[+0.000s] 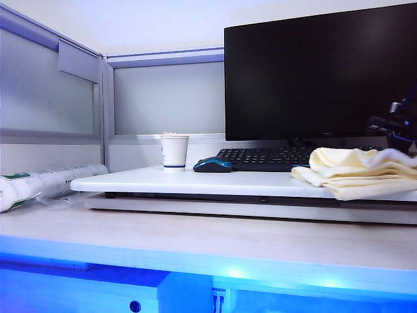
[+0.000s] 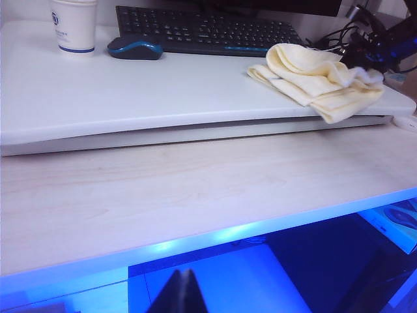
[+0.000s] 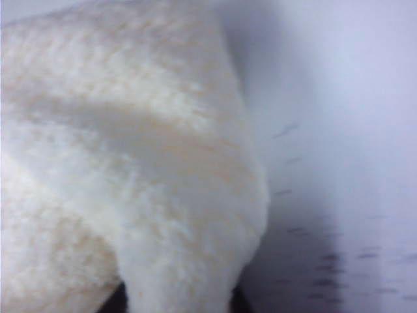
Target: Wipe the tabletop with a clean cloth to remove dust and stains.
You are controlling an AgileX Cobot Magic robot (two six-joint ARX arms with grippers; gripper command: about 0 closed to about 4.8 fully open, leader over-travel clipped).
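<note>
**Pressing into the cloth at the tabletop's right end**

Found the pale yellow cloth lying folded and rumpled on the right end of the white tabletop, one layer drooping over the front edge. Spotted the right gripper at the far side of the cloth, dark against the monitor. Saw fleecy cloth filling the left part of the right wrist view, close up. Could not tell whether that claw was spread or pinching the cloth. Made out the left gripper low in front of the wood-grain desk, well apart from the cloth, fingers pressed together on nothing. Noted a black keyboard behind the cloth, a blue-and-black mouse just beside the keyboard, and a paper cup standing upright near the mouse.
</note>
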